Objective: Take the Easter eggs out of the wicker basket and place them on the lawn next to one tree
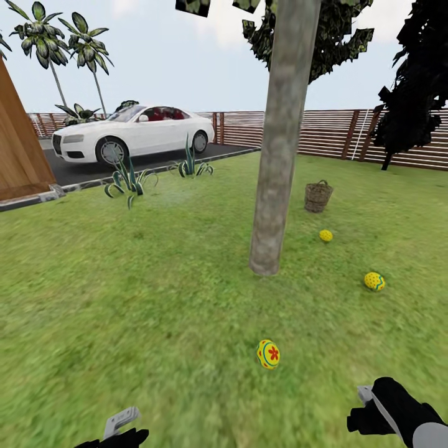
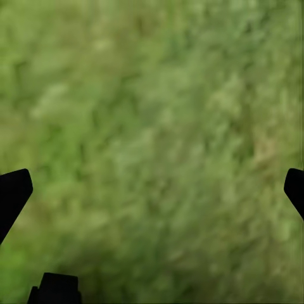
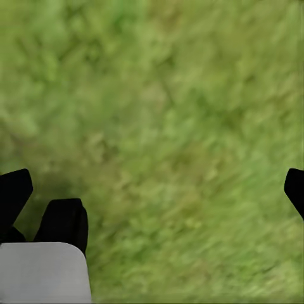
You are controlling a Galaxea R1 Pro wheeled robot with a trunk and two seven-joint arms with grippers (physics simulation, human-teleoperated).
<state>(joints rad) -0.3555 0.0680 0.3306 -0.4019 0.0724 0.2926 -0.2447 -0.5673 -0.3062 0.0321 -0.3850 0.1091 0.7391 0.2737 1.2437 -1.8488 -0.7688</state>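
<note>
Three Easter eggs (image 1: 268,354) (image 1: 374,281) (image 1: 325,235) are seen scattered on the lawn (image 1: 155,298) around the tree (image 1: 277,162), the wicker basket (image 1: 318,196) beyond, both the left gripper (image 2: 152,190) and right gripper (image 3: 152,187) spread wide, holding nothing.

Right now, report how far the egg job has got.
Looks far from done: three Easter eggs lie on the lawn around the tree, outside the wicker basket. The left gripper and right gripper are open over grass, holding nothing. The basket's inside can't be seen.
</note>
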